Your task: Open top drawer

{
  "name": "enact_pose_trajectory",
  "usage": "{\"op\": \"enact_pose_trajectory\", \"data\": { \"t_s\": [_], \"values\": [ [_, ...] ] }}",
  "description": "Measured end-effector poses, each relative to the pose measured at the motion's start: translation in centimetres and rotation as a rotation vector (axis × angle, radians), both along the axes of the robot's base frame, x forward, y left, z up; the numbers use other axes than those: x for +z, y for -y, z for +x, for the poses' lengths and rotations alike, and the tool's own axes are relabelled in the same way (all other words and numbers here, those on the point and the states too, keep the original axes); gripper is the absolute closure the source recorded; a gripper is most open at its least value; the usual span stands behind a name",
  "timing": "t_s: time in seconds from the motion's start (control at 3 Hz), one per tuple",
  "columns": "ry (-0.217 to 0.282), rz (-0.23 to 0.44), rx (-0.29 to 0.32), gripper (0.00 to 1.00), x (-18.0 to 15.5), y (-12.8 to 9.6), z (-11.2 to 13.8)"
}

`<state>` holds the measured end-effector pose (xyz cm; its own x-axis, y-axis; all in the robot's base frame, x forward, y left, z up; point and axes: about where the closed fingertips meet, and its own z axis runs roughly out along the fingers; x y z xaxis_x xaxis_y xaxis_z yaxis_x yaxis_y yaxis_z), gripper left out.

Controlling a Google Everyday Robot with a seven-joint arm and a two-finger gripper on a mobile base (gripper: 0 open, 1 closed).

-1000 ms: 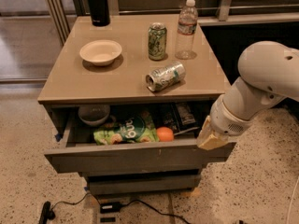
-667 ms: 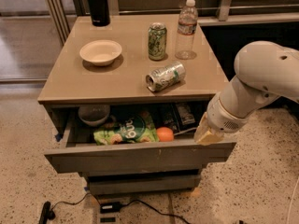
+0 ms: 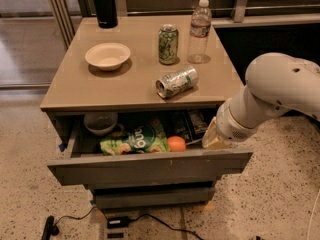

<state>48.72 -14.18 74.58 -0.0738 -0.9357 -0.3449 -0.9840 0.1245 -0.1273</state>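
The top drawer [image 3: 150,168] is a wide grey drawer with a plain slab front, pulled out from under the tan tabletop. Inside it I see a green snack bag [image 3: 135,142], an orange [image 3: 176,143], a grey bowl [image 3: 100,122] and dark packets. My gripper [image 3: 214,139] is at the drawer's right end, just behind the front panel, at the end of the white arm [image 3: 280,91]. Its fingers are visible below the wrist.
On the tabletop [image 3: 70,89] stand a cream bowl [image 3: 107,56], an upright green can [image 3: 168,44], a tipped can [image 3: 176,81], a water bottle [image 3: 199,30] and a black flask [image 3: 105,5]. A narrower drawer front [image 3: 150,196] sits below. Cables [image 3: 120,220] lie on the floor.
The arm and gripper have shifted slightly left and toward the back. The drawer looks no further out.
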Motion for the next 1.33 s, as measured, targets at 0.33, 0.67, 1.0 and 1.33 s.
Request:
{"op": "enact_pose_trajectory", "data": {
  "t_s": [0.33,0.67,1.0,1.33],
  "values": [
    [0.055,0.0,-0.005,1.0,-0.6,-0.3,0.3],
    [0.092,0.001,-0.003,1.0,-1.7,-0.7,1.4],
    [0.103,0.002,0.0,1.0,-2.2,-1.0,2.4],
    [0.109,0.008,0.011,1.0,-2.7,-1.8,3.8]
  ]
}}
